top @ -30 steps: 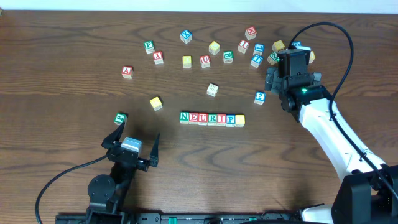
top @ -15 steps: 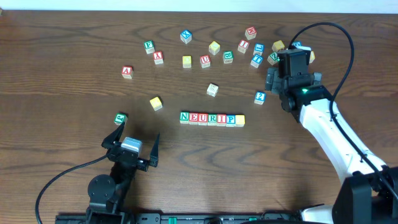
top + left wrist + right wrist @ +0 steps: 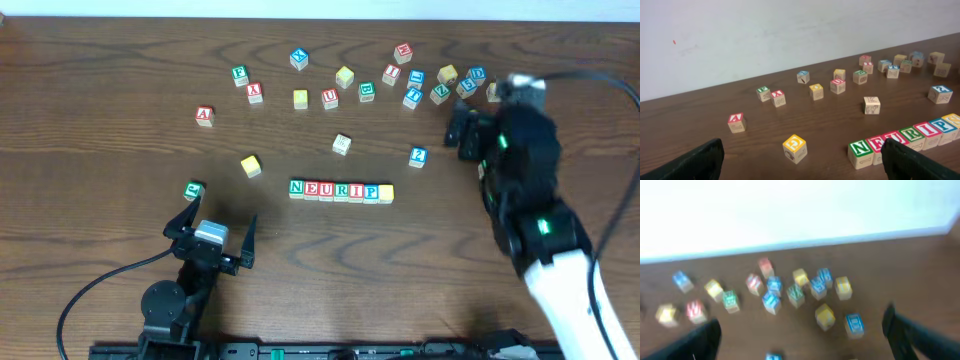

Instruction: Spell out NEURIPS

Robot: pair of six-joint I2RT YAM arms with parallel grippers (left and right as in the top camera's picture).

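Observation:
A row of letter blocks [image 3: 340, 190] lies mid-table and reads N E U R I P. A yellow-topped block [image 3: 386, 192] touches its right end; I cannot read its letter. The row also shows in the left wrist view [image 3: 905, 137]. My left gripper [image 3: 221, 213] is open and empty at the front left, short of the row, and shows in its wrist view [image 3: 802, 165]. My right gripper [image 3: 468, 135] is blurred by motion, right of the row and near the back-right blocks. In its wrist view [image 3: 802, 335] the fingers are wide apart with nothing between them.
Loose letter blocks lie across the back, bunched at the back right [image 3: 445, 80]. Nearer ones are a yellow block [image 3: 250, 165], a green block [image 3: 194, 189], a beige block [image 3: 342, 144] and a blue block [image 3: 418, 156]. A yellow G block [image 3: 795, 148] sits ahead of the left fingers.
My right arm has swung to the right and up, uncovering the back-right blocks, and is blurred with motion. The left arm and the row of blocks have not moved.

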